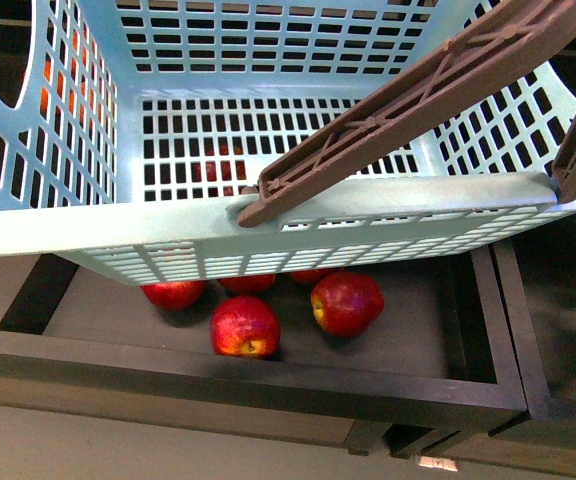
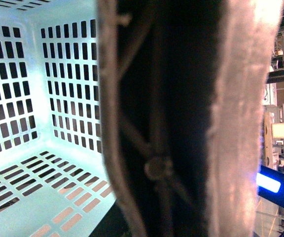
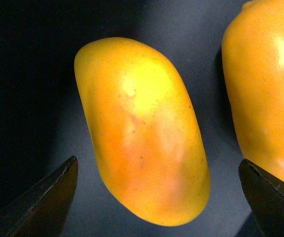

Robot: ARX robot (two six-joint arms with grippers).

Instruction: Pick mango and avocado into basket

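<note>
Nothing legible in any view. Front view: small white tag [image 1: 437, 463] on dark shelf frame [image 1: 268, 385], low and right of centre, print too small to read. Left wrist view: pale boxes [image 2: 283, 130] in blurred background at far edge, any lettering smeared out, cannot tell.
</note>
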